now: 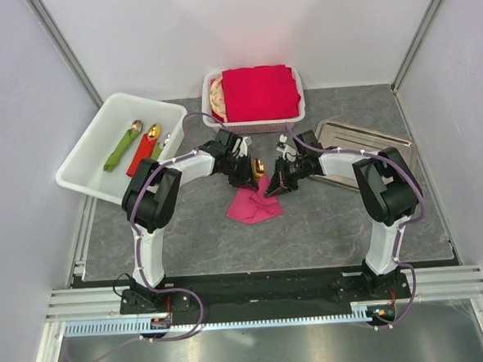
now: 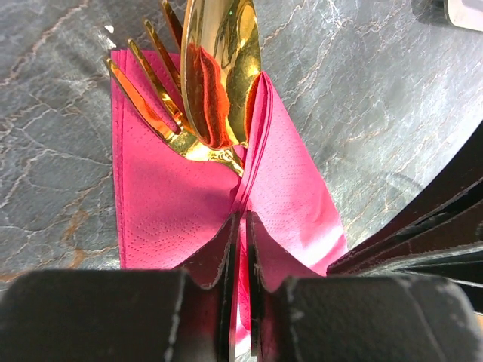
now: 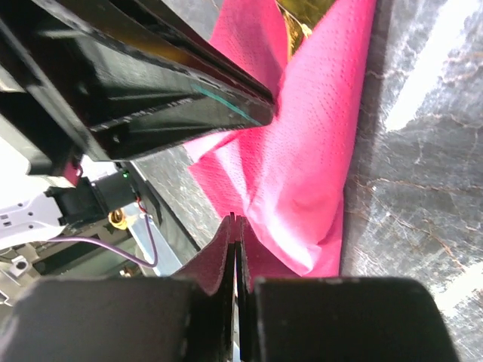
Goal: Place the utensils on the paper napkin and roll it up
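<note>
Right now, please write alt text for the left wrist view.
The left gripper is shut on a fold of the pink paper napkin, which wraps a gold fork and spoon on a grey marbled table.

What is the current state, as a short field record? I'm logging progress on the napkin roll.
left gripper: shut on a raised fold of the paper napkin
right gripper: shut and empty, just above the napkin
utensils: gold spoon and fork lying on the napkin, heads past its edge
roll: not yet done; napkin only partly folded up
nearby: white bin, red napkin stack
</note>
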